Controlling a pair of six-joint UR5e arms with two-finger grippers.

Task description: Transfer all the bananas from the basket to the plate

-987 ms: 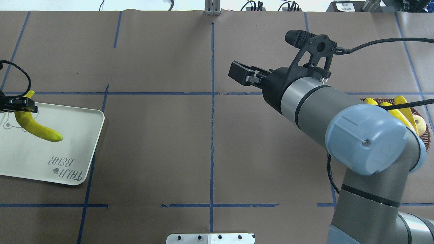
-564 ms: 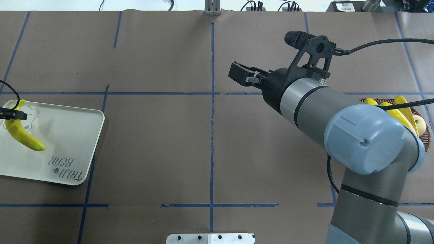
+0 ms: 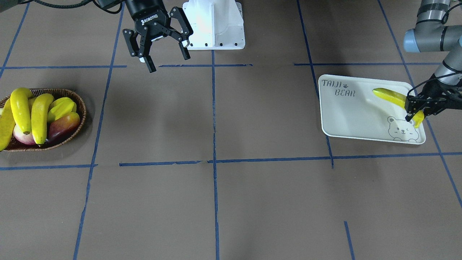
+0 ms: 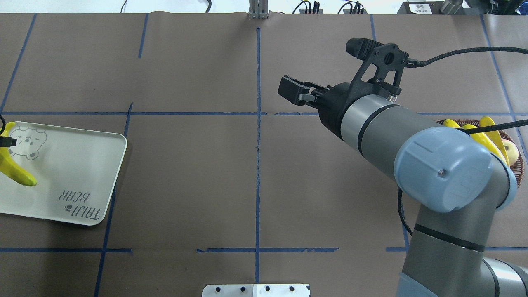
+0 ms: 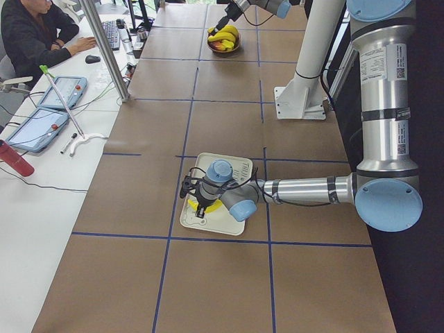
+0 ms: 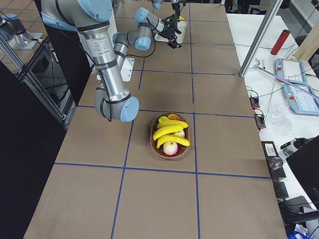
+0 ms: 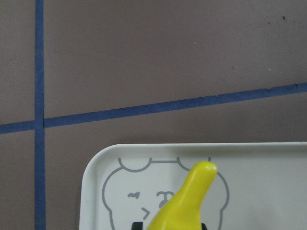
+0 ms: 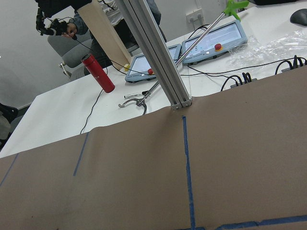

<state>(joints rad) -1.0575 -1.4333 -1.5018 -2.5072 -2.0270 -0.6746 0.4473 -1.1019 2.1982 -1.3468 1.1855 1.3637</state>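
A yellow banana (image 3: pixel 391 96) hangs low over the plate (image 3: pixel 346 119), beside the bear drawing, and my left gripper (image 3: pixel 415 110) is shut on its stem end. The overhead view shows that banana (image 4: pixel 17 175) at the plate's (image 4: pixel 82 173) far left edge. Its tip (image 7: pixel 194 191) fills the bottom of the left wrist view. I cannot tell whether it touches the plate. Three more bananas (image 3: pixel 21 108) lie in the wicker basket (image 3: pixel 72 94) across the table. My right gripper (image 3: pixel 169 62) hangs open and empty above the table's middle, away from the basket.
The basket also holds a yellow-green starfruit (image 3: pixel 62 107), a red-yellow fruit (image 3: pixel 64 126) and a pale pink fruit (image 3: pixel 21 139). The white robot base (image 3: pixel 214 25) stands at the table's edge. A person (image 5: pixel 31 35) sits at a side table with tablets.
My left gripper carried the banana leftward across the plate, past the bear drawing toward the plate's outer edge. The right arm stayed still.
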